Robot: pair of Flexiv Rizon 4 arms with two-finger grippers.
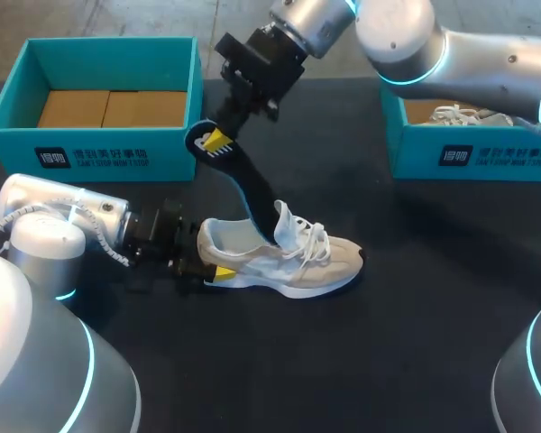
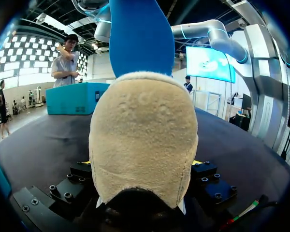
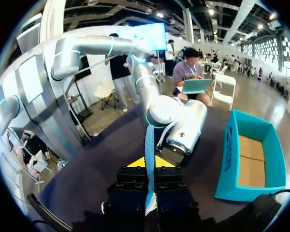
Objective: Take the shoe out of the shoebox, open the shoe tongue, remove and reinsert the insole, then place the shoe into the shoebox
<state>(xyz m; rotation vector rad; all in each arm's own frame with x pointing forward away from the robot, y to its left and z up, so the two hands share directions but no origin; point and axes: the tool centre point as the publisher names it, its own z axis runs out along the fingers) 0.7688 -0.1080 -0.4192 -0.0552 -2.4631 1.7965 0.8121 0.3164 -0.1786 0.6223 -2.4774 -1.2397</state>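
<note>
A: Where's the shoe [image 1: 298, 262]?

B: On its sole in the middle of the black surface [image 1: 433, 343], toe to the right, heel to the left. The left arm [image 1: 63, 225] comes in low from the left. The left jaws are clamped on the heel, with one yellow tip showing at the near side.

A: Does the left wrist view bear that out?

B: Yes. The beige heel of the shoe [image 2: 142, 140] fills the gap between the fingers, and the blue insole [image 2: 140, 34] rises out of it.

A: And the insole from above?

B: The insole [image 1: 248, 185] slants up and to the far left. Its lower end sits inside the shoe behind the raised white tongue [image 1: 285, 221]. Its upper end is pinched in the right jaws, on the right arm [image 1: 406, 36] coming in from the far right. From the right wrist the insole [image 3: 149, 159] shows edge-on, squeezed between the fingers.

A: Boxes?

B: Two teal ones. The left box [image 1: 117, 155] stands at the far left, well apart from the shoe, with brown card on its floor. The right box [image 1: 473, 155] at the far right holds a second shoe [image 1: 460, 115].
</note>
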